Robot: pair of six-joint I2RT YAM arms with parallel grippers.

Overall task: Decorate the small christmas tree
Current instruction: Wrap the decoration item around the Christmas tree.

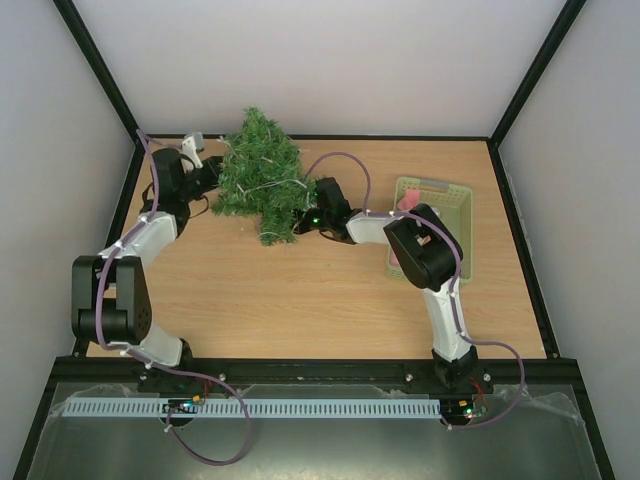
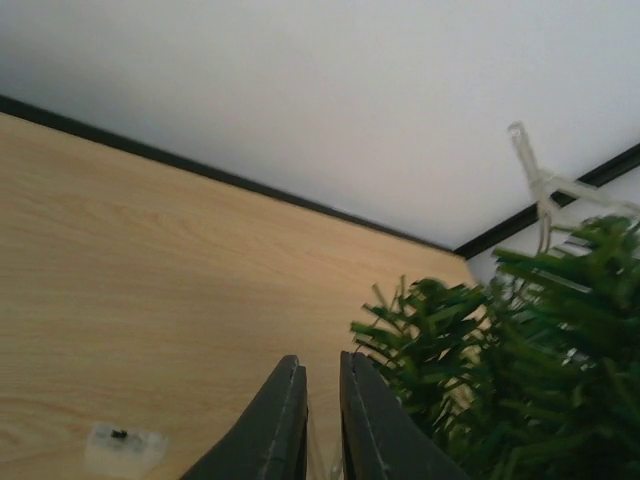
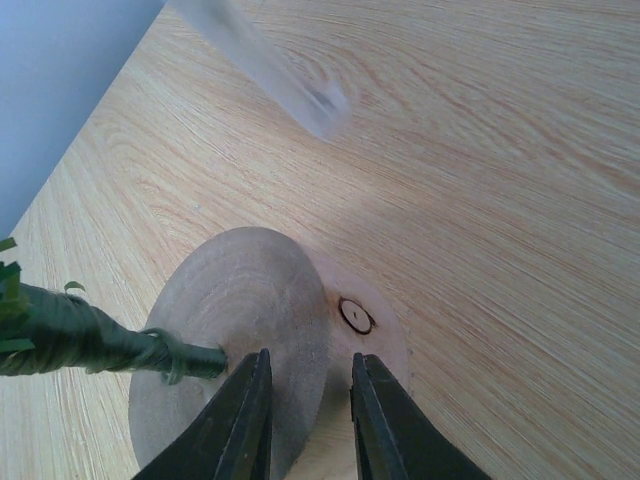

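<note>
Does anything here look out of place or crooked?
No: the small christmas tree is upright, not tipped over. Its trunk rises straight up from the wooden base, which is flat on the table by the right claw.

Left of centre on the table [image 1: 300, 290], toward the far edge — tree [image 1: 258, 180], upright on its base. Flanked: left gripper [image 2: 320, 362] just to its left, right gripper [image 3: 310, 360] at its right, fingers either side of the base rim. Well off to the right, toward the far edge — basket [image 1: 462, 205]. Down on the table by the left fingers, a small box [image 2: 122, 447].
</note>
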